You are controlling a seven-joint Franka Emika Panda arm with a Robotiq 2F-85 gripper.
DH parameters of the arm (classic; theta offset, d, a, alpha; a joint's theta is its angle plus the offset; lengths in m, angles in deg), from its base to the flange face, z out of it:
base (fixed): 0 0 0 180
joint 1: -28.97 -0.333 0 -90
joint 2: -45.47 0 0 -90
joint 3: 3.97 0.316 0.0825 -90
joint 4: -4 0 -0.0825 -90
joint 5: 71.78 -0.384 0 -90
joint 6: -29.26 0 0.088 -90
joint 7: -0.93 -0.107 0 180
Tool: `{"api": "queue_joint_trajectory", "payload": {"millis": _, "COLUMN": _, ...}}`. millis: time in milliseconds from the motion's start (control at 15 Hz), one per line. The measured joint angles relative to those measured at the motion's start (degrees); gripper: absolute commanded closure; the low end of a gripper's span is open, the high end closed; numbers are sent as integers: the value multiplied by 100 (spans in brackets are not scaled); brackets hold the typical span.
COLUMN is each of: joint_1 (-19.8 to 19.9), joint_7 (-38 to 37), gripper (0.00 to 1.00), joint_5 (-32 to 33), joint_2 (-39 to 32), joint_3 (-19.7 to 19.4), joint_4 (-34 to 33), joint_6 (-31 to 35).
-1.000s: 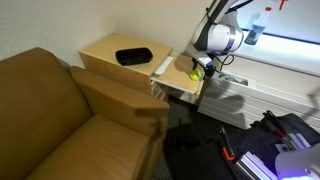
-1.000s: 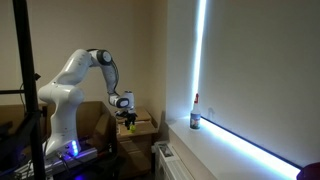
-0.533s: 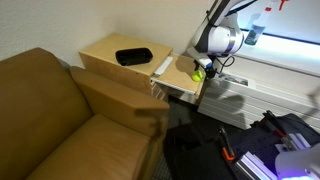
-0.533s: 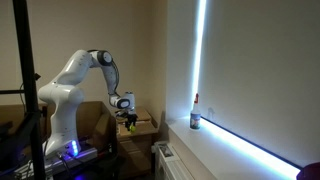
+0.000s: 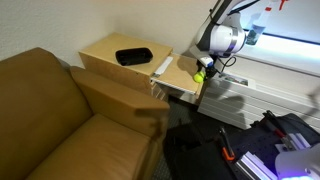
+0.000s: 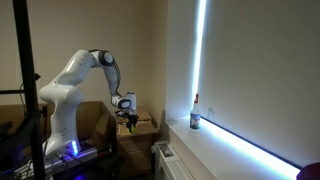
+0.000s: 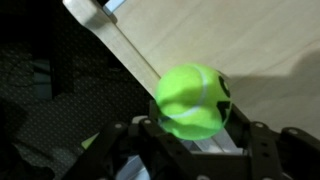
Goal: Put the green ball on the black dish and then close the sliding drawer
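Observation:
The green ball point(image 7: 192, 102) fills the middle of the wrist view, with my gripper point(image 7: 192, 112) shut on it, a dark finger pressed against each side. In an exterior view the ball point(image 5: 199, 73) sits in the gripper point(image 5: 203, 70) over the pulled-out sliding drawer point(image 5: 180, 78), at its outer end. The black dish point(image 5: 133, 56) lies empty on the wooden cabinet top point(image 5: 100, 50), well away from the gripper. The gripper point(image 6: 128, 122) also shows low over the cabinet in an exterior view.
A brown sofa point(image 5: 50, 110) stands against the cabinet. The drawer's pale side wall point(image 7: 120, 45) runs diagonally just beside the ball. A lit window ledge point(image 5: 290, 45) lies behind the arm point(image 6: 80, 75), and dark gear point(image 5: 270, 140) sits on the floor.
The jaws have closed in on the green ball, which now sits gripped between them. The arm has hardly moved over the open drawer.

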Motion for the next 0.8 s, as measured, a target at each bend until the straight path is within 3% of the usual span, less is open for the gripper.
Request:
{"api": "queue_joint_trajectory", "payload": {"millis": 333, "joint_1": 500, "joint_7": 136, "gripper": 61, "joint_5": -99, "joint_2": -2, "joint_3": 305, "joint_4": -94, "joint_6": -171}}
{"api": "queue_joint_trajectory", "payload": {"millis": 600, "joint_1": 1343, "joint_7": 1233, "gripper": 61, "joint_5": -464, "joint_2": 11, "joint_3": 1248, "joint_4": -151, "joint_6": -152}}
{"api": "queue_joint_trajectory", "payload": {"millis": 800, "joint_1": 1584, "joint_7": 2111, "gripper": 61, "joint_5": -801, "joint_2": 55, "joint_3": 1770, "joint_4": -126, "joint_6": 3}}
